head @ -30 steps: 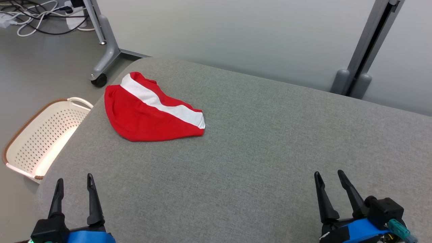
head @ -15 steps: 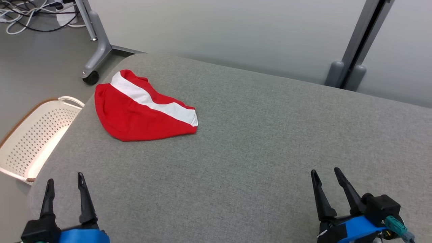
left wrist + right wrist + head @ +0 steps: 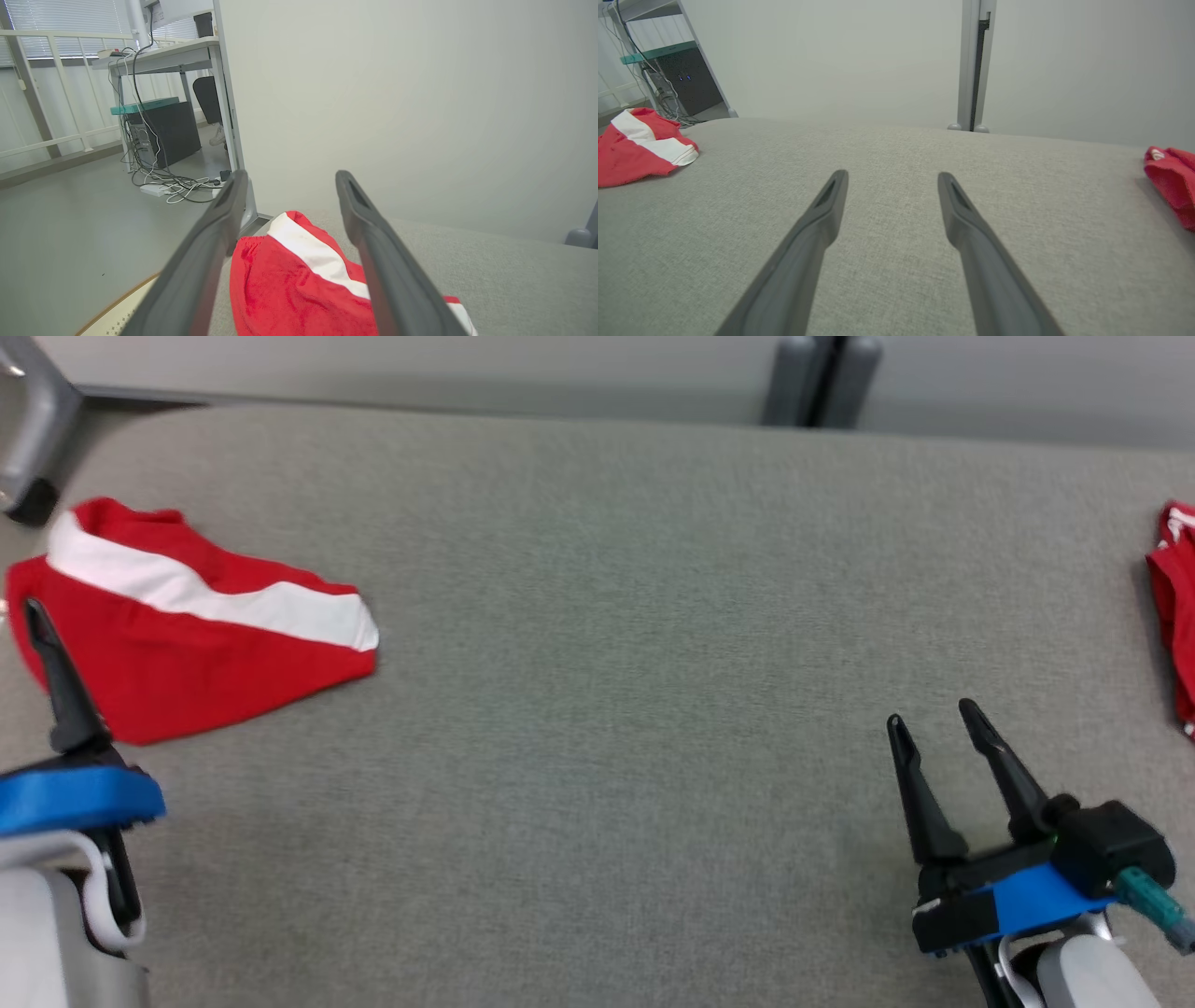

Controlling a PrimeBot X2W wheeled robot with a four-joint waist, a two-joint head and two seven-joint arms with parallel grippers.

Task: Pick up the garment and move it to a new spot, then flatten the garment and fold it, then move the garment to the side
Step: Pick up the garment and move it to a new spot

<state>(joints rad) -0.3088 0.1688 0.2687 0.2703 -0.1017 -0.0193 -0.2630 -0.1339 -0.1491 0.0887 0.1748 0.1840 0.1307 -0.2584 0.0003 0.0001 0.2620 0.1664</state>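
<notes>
Left gripper (image 3: 289,181): near left, jaws spread wide with nothing held; from the head camera one dark finger shows in front of the folded garment's near left end.
Right gripper (image 3: 931,712): near right, jaws spread wide and empty, over bare cloth.
Grey padded surface (image 3: 597,616): runs from near edge to far edge under both grippers.
Folded garment (image 3: 187,663): red with a white band, lying flat at the far left of the surface, well apart from the right gripper.
Second red garment (image 3: 1174,607): bunched at the right edge, partly cut off.
Basket rim (image 3: 117,311): on the floor left of the surface.
Grey post (image 3: 822,378): beyond the far edge, against the pale wall.
</notes>
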